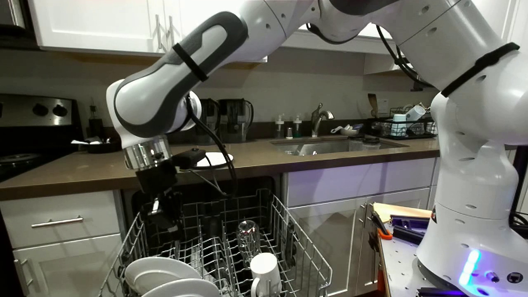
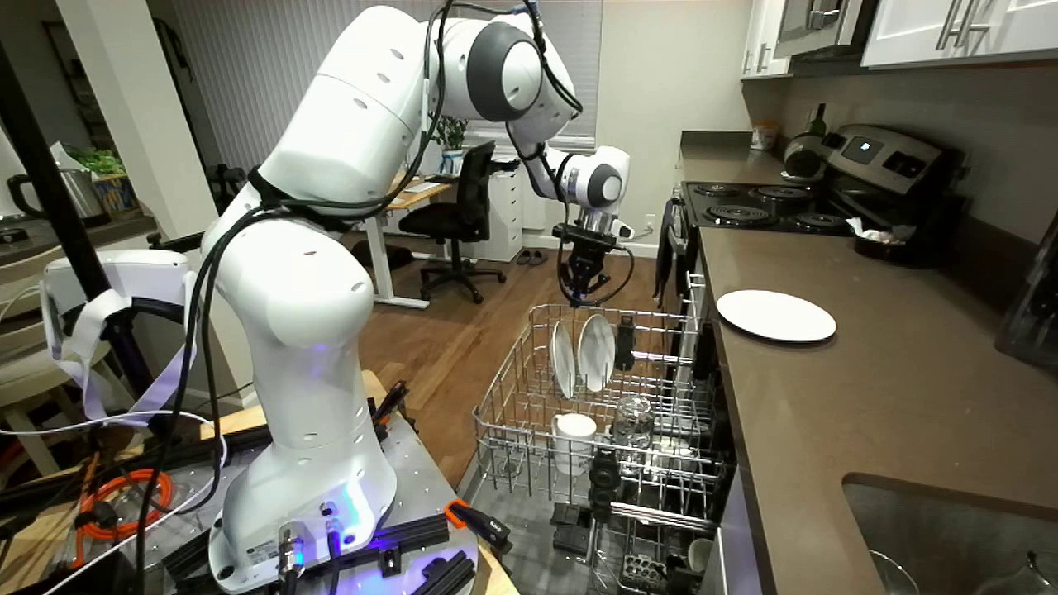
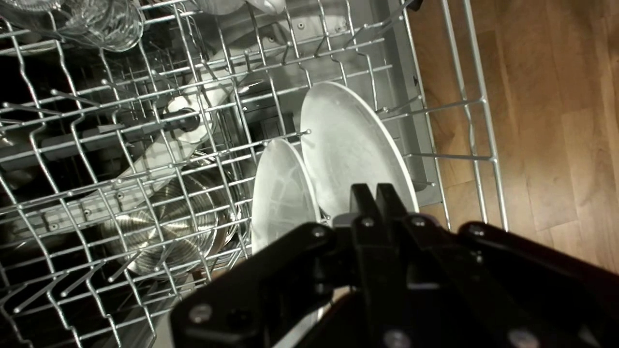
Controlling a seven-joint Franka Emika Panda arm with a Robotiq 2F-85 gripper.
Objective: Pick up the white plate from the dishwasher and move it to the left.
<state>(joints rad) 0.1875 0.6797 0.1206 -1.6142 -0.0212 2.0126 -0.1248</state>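
Two white plates (image 3: 348, 140) are leaning in the dishwasher rack (image 1: 304, 236).
A white mug (image 1: 265, 266) and drinking glass (image 1: 248, 237) are sharing it; above it, the gripper (image 3: 374, 189) is hovering, jaws together.

Faucet (image 1: 316, 123) behind sink (image 1: 321, 145) | black chair (image 2: 471, 207) near desk (image 2: 405, 201) | two pitchers (image 1: 234, 123) on countertop (image 1: 264, 159)

— What does the arm (image 2: 331, 157) look like?
— Glossy white and rounded; dark grey panels (image 1: 179, 88) on it; black straps (image 1: 190, 62) wrapped around it; black cables (image 1: 211, 135) alongside it; a shiny silver collar (image 1: 147, 152);
— And the rest of it?
— The base (image 1: 466, 231) carries a glowing blue-white light strip (image 1: 469, 267); the fingers (image 3: 365, 200) are black, on black linkages (image 3: 271, 270) with silver screws (image 3: 199, 313).
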